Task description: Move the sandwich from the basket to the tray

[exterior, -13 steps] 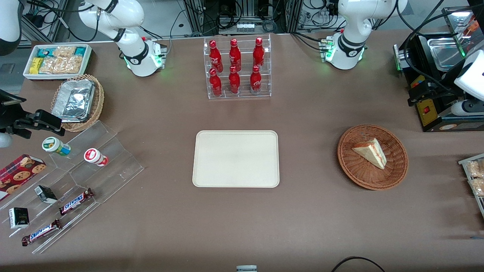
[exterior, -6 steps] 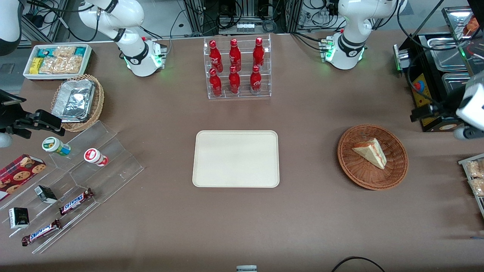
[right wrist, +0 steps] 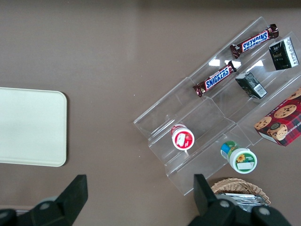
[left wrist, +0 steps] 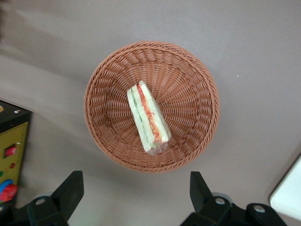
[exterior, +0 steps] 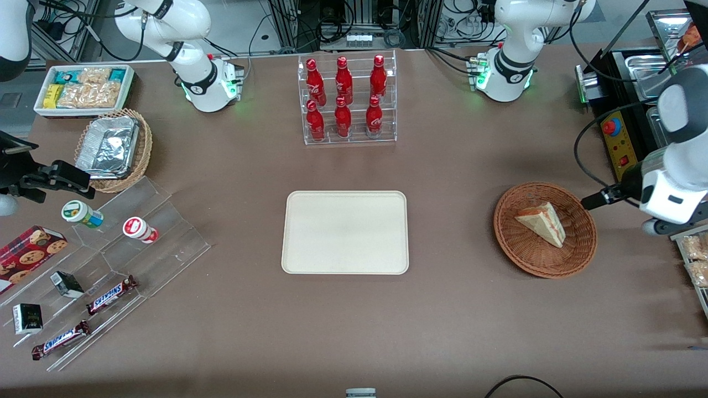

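From the front, your sandwich lies in the basket on the table. The tray sits well apart, toward the parked arm's end. From the left wrist, your hand hangs above the basket's edge, fingers spread wide, holding nothing.

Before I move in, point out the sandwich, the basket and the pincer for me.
sandwich (left wrist: 149, 118): left wrist view, on the filling edge.
basket (left wrist: 197, 80): left wrist view, on the woven wall.
pincer (left wrist: 136, 193): left wrist view, midway between its open fingertips, above the table beside the basket.
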Motion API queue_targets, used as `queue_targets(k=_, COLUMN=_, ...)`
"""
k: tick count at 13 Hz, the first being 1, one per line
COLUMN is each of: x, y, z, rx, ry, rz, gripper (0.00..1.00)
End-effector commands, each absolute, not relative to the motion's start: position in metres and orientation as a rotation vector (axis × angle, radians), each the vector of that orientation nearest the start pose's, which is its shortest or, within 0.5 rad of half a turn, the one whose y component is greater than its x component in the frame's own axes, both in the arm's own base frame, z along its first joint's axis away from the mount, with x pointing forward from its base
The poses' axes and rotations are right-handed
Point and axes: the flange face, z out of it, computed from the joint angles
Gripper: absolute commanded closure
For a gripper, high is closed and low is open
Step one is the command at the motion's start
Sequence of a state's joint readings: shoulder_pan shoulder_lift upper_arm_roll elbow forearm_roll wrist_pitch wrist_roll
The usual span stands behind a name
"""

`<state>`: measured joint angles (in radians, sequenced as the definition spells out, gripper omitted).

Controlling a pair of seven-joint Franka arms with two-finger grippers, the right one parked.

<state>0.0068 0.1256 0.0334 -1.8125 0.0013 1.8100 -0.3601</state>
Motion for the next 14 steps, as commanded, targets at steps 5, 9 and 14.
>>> queue_targets(k=5, x=0.563, y=0.021, z=0.374, rx=-2.982, ry=-0.999, rz=0.166, gripper=0.0)
queue_targets(k=9, x=0.552, y=0.022, z=0.318, rx=-2.866, ry=-1.28, rz=0.152, gripper=0.01)
queue_targets(k=14, x=0.556, y=0.021, z=0.296, rx=-2.849, ry=-1.332, rz=0.149, gripper=0.01)
